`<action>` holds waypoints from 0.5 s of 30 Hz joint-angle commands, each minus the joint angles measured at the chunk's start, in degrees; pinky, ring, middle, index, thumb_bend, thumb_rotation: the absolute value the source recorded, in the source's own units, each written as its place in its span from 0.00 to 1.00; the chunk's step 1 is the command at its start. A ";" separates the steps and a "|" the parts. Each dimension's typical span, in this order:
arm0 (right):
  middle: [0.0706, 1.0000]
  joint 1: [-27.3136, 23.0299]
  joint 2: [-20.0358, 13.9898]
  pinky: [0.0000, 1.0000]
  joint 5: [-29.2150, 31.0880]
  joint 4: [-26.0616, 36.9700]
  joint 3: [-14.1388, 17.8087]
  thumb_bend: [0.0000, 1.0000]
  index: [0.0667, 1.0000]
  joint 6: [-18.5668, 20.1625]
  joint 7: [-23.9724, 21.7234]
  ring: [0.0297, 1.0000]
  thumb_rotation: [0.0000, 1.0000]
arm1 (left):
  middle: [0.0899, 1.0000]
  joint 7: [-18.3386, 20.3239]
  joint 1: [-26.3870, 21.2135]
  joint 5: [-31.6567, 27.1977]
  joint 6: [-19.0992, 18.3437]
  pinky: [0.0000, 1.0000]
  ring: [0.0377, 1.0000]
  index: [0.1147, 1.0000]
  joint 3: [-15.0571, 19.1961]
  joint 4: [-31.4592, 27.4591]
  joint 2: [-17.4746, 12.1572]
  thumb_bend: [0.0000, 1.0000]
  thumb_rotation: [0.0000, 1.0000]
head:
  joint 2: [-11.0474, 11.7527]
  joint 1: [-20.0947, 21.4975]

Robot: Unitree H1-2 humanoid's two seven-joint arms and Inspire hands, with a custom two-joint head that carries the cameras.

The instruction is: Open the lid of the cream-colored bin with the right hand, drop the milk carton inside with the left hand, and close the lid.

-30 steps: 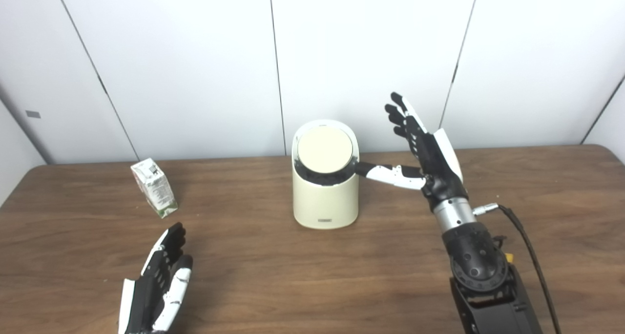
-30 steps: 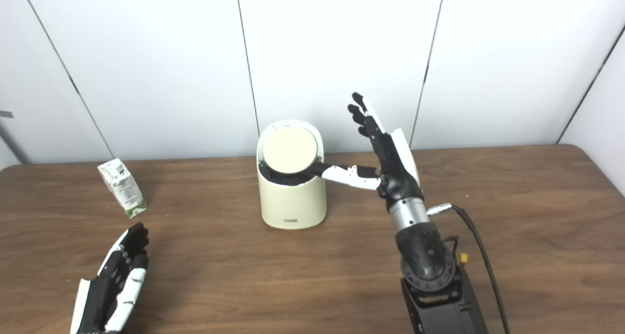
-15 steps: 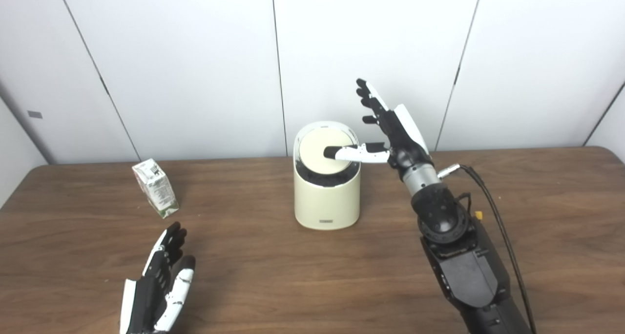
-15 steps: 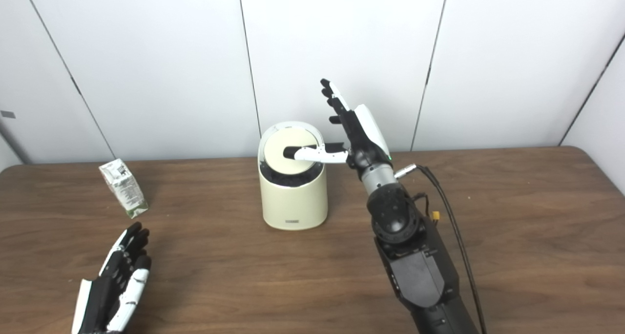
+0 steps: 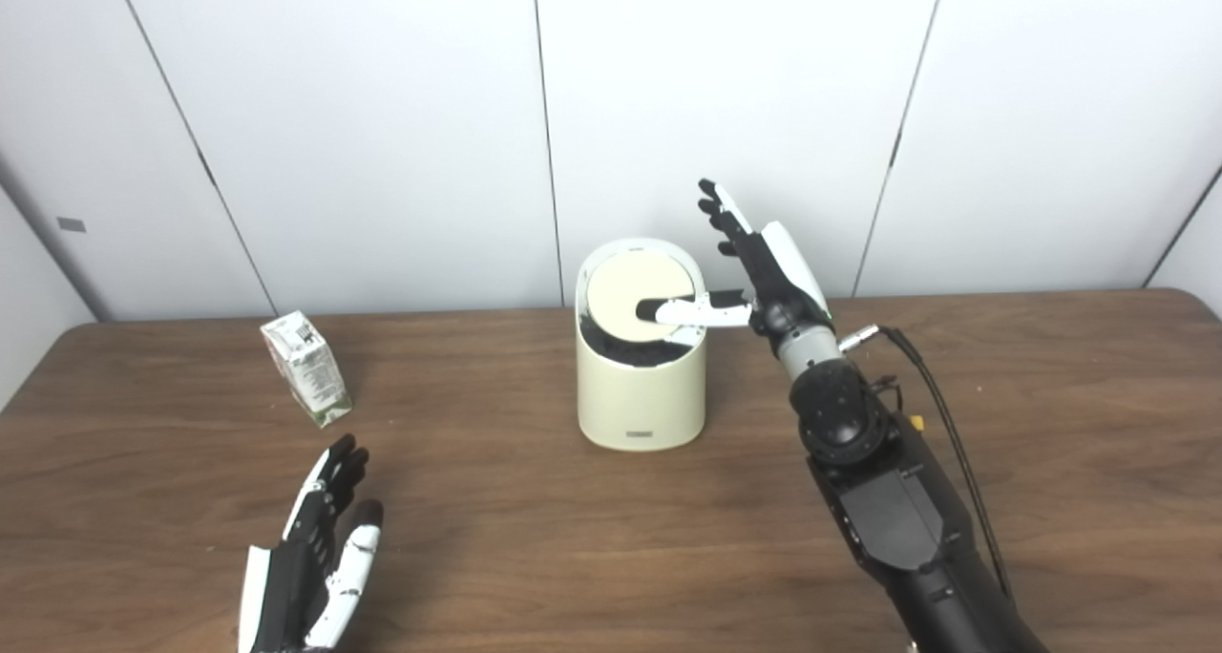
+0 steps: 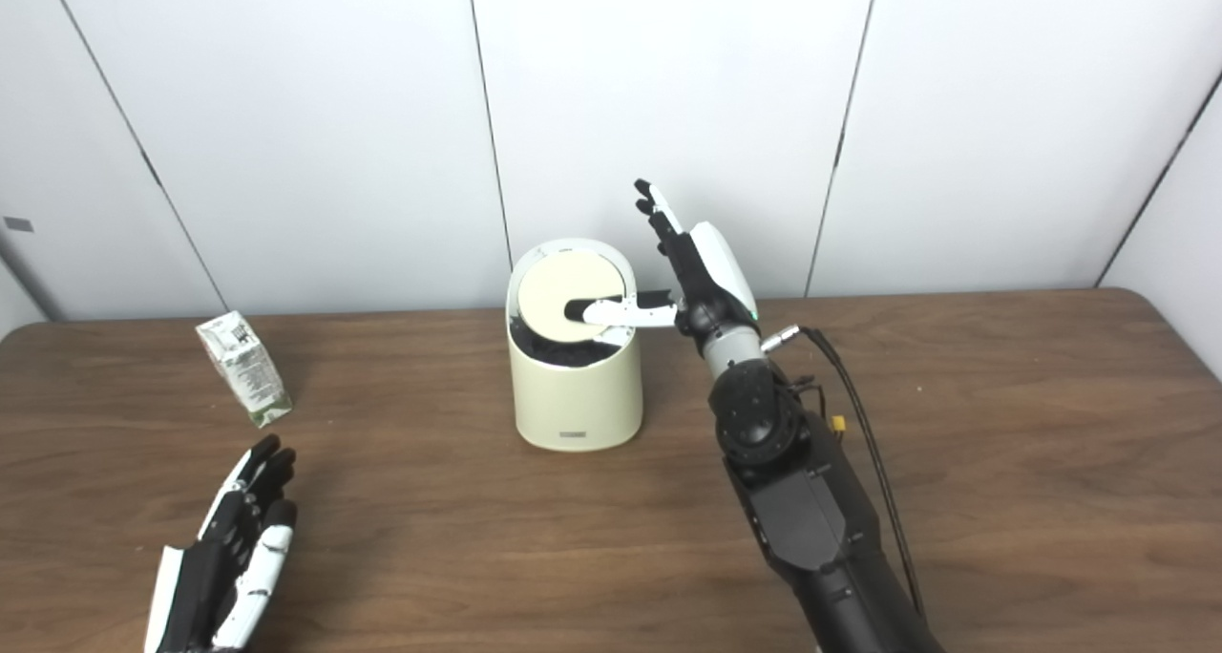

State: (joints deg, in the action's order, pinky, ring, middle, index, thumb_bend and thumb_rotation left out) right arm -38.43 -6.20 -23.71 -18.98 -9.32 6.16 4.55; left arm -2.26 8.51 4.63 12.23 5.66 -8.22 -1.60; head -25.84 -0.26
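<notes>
**Thumb on the lid as the bin-opening begins**

The right hand (image 5: 764, 271) reaches in from the side of the bin (image 5: 640, 386), its thumb now laid across the round lid (image 5: 635, 295) with the tip near the middle; a second ago that thumb was only at the bin's dark rim, beside the lid. In the last half second the hand has sunk a little, and the thumb seems to bear down on the disc. The fingers (image 5: 721, 219) stand spread and upright above and behind the thumb, holding nothing. The lid sits tilted in its collar, a dark gap showing along its near edge; whether it has begun to swing cannot be told. Judged from this, the first step, opening the lid, is under way but not done.

The carton (image 5: 307, 367) stands untouched, tilted, on the table (image 5: 535, 538), just ahead of the left hand (image 5: 310, 562) and far across from the right one. The left hand rests low on the wood, fingers straight and close together, empty, and has hardly stirred; it waits for the opening.

The carton carries small dark print on white panels and a green patch near its foot, all too small to read. A small dark label sits low on the bin's front, facing away from the thumb; its writing cannot be made out either.
</notes>
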 commanded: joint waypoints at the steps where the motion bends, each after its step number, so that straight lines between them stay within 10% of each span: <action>1: 0.94 -3.53 -0.39 0.87 -1.00 0.63 -0.39 0.95 0.97 -2.90 1.49 0.93 0.36 | 0.89 -0.77 2.31 -0.16 0.70 0.93 0.91 0.95 -1.04 3.45 1.70 0.44 0.64 | -0.09 -0.01; 15: 0.92 -2.93 -1.94 0.86 -4.33 -1.05 -1.95 0.98 0.97 -4.74 2.40 0.92 0.34 | 0.88 -0.64 2.34 -0.62 0.72 0.92 0.90 0.95 -0.85 3.43 1.53 0.45 0.64 | -0.42 0.13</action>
State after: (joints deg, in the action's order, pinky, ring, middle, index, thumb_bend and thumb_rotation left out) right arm -38.70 -7.10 -27.01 -20.48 -11.11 3.42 6.09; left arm -2.26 8.49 4.38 12.27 5.71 -8.22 -1.56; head -26.19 -0.09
